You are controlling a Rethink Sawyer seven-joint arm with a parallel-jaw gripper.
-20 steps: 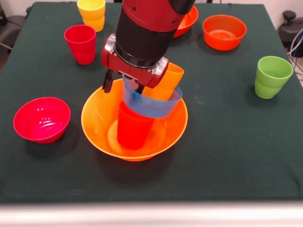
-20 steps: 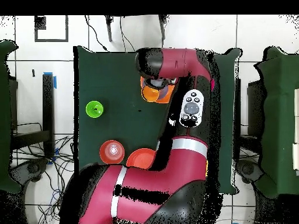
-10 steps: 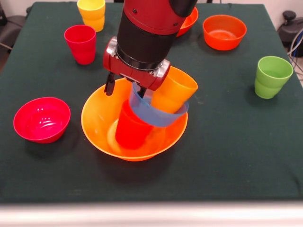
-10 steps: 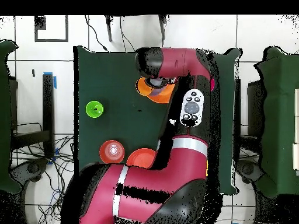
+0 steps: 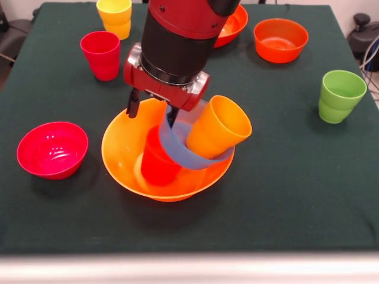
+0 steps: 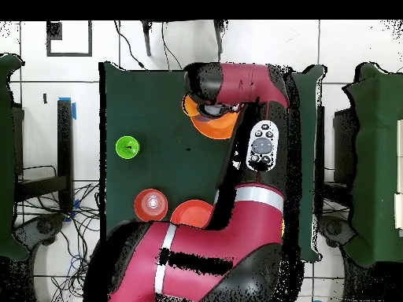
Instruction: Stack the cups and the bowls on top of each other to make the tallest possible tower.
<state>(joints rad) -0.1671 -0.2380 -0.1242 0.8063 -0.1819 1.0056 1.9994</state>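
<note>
Cups and bowls are spread over the dark green table [image 5: 284, 177]. Near the front edge, about midway along it, the big orange bowl [image 5: 124, 160] holds a red-orange cup [image 5: 155, 165] standing mouth down. A light blue bowl [image 5: 177, 155] sits on that cup, tipped steeply toward the right, and an orange cup [image 5: 218, 127] lies in it, leaning far over with its mouth pointing up and to the right, past the big bowl's rim. The gripper [image 5: 153, 107] hangs over the big bowl's far rim; one dark finger reaches down to the blue bowl's raised edge and another hangs outside to the left, apart from it, so the fingers are spread and hold nothing. A magenta bowl [image 5: 52, 149] rests near the left edge, level with the big bowl. A crimson cup [image 5: 100, 55] and a yellow cup [image 5: 115, 18] stand toward the far left corner. Two more orange-red bowls sit at the far edge, one [image 5: 280, 39] in plain sight, the other [image 5: 232, 25] half hidden behind the arm. A green cup [image 5: 340, 96] stands by the right edge. From overhead the arm covers most of the stack, leaving part of the big orange bowl, the orange cup and a bit of the blue bowl showing.
</note>
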